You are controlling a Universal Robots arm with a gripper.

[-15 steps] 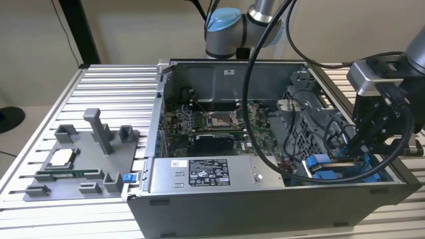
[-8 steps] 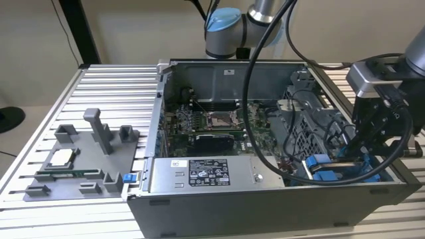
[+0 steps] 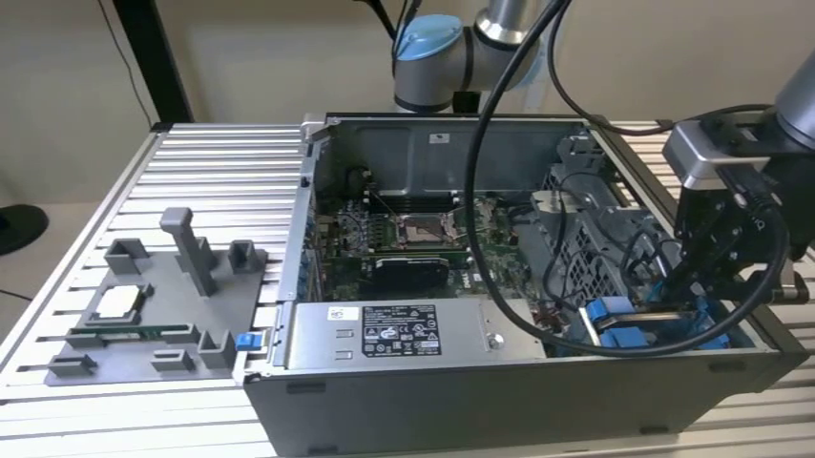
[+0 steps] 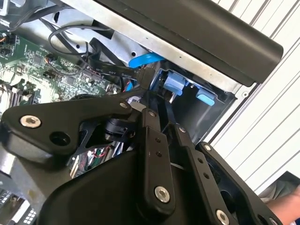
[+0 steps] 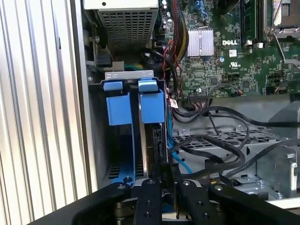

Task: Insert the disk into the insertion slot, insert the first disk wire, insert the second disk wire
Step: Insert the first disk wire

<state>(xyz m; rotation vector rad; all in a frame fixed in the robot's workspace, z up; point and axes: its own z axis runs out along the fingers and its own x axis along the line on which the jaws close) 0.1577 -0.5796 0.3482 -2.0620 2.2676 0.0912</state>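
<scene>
While the end effector (image 5: 163,174) is closed on a black cable's connector beside it, the disk (image 5: 153,107) is sitting upright in the insertion slot (image 5: 118,111). It is likely handling as rigid, fairly heavy and shock-sensitive, and the blue frame edges are looking like the safest hold. The slatted metal surface (image 3: 217,162) is carrying a grey fixture (image 3: 166,315) at the exterior view's left, then the open computer case (image 3: 510,401). Black cables (image 5: 220,150) are crowding the bay.
</scene>
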